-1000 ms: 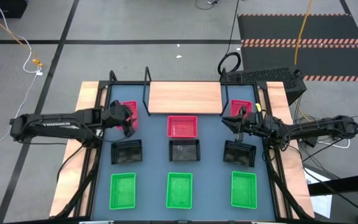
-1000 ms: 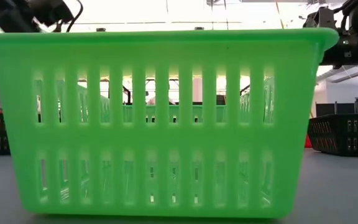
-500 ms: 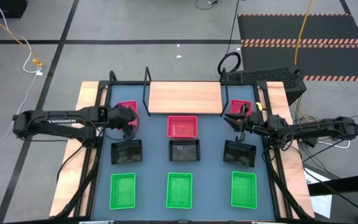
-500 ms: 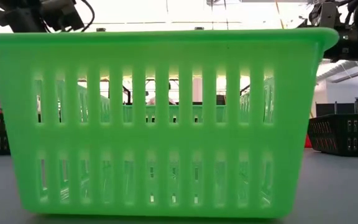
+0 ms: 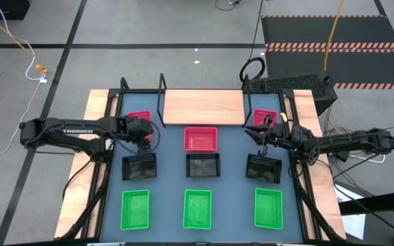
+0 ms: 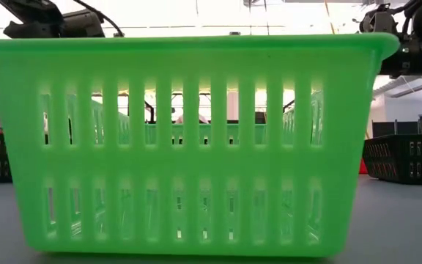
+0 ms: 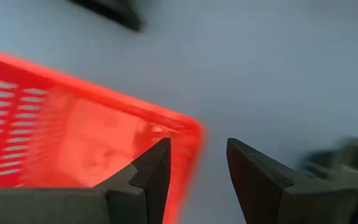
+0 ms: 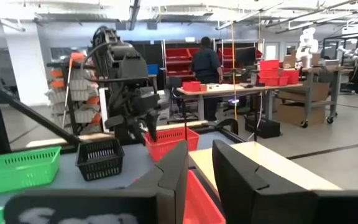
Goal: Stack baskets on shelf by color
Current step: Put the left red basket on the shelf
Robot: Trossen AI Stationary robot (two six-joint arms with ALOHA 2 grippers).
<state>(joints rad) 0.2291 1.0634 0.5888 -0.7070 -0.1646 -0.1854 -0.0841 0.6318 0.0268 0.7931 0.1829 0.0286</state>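
Three red, three black and three green baskets stand in rows on the blue-grey tabletop before the light-wood shelf [image 5: 204, 107]. My left gripper [image 5: 144, 131] [image 7: 197, 155] is open above the left red basket [image 5: 139, 117]. In its wrist view its fingers stand either side of that basket's corner rim [image 7: 191, 127]; whether they touch it I cannot tell. My right gripper [image 5: 264, 133] [image 8: 201, 158] is in the air above the right red basket [image 5: 265, 117], with its fingers close together. My right gripper has nothing between its two fingers, coming nearly level from the table's right. The fingers do not touch the basket. In the high view the basket sits on the table beside the shelf's right leg.
The middle red basket [image 5: 201, 139] sits just before the shelf. Black baskets [image 5: 140, 166] [image 5: 203, 165] [image 5: 263, 167] fill the middle row and green baskets [image 5: 135, 208] [image 5: 197, 208] [image 5: 268, 207] the near row. One green basket [image 6: 189, 147] fills the low view. A person stands far off in the room [image 8: 205, 62].
My left gripper has come down and turned at the left red basket. The baskets have stayed in place.
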